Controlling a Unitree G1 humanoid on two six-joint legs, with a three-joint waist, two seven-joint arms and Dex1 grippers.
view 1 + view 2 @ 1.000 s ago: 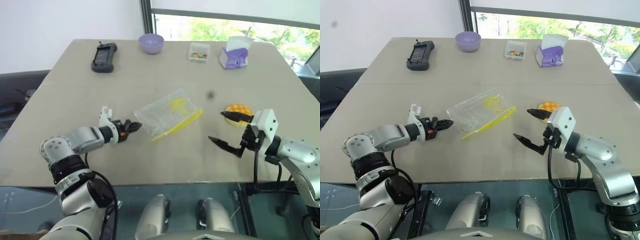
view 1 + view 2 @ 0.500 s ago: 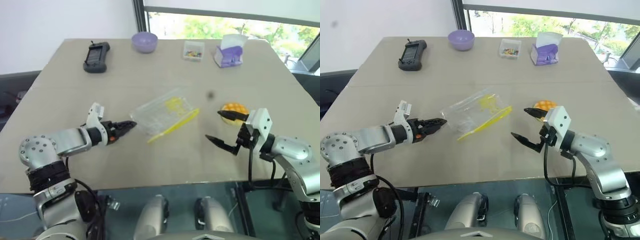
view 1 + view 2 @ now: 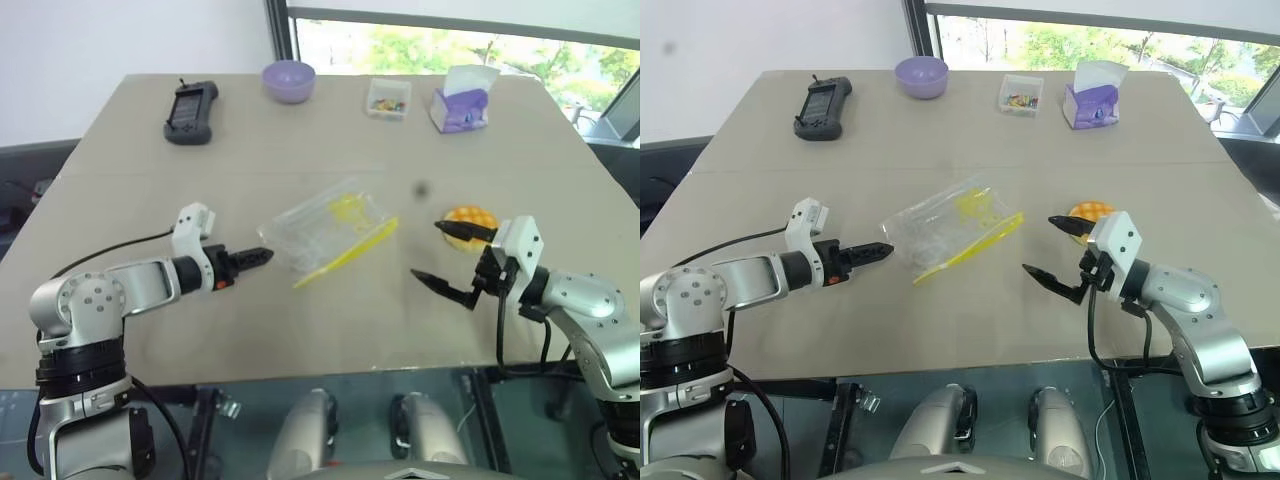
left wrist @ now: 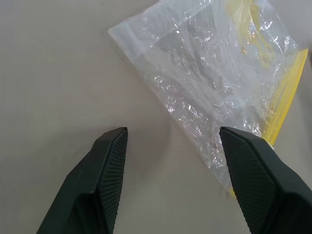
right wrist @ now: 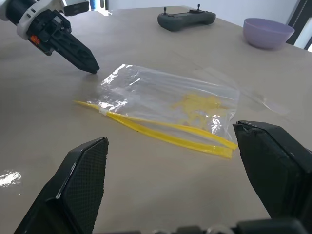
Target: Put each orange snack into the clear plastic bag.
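Task not yet begun: orange snack (image 3: 473, 217) is seen on the table (image 3: 300, 140), outside the clear plastic bag (image 3: 330, 225), which lies flat, empty; left gripper (image 4: 170, 141) spread, empty, beside it; right gripper (image 3: 443, 255) wide, empty, near snack

You see two silver-grey metallic arms with rounded, cylindrical segments. The left arm (image 3: 130, 288) carries a black ribbed collar under its round shoulder housing, which shows a ring of small dark screws. A white block sits atop its wrist, at 12 o'clock from an orange-red ring just behind the left gripper (image 3: 252, 258). A thin black cable loops along that arm. The right arm (image 3: 590, 300) bears a white boxy module at its wrist, with black cables hanging beneath. The right gripper (image 3: 450, 258) has two black, tapering fingers (image 5: 80, 183) whose inner faces are finely cross-hatched.
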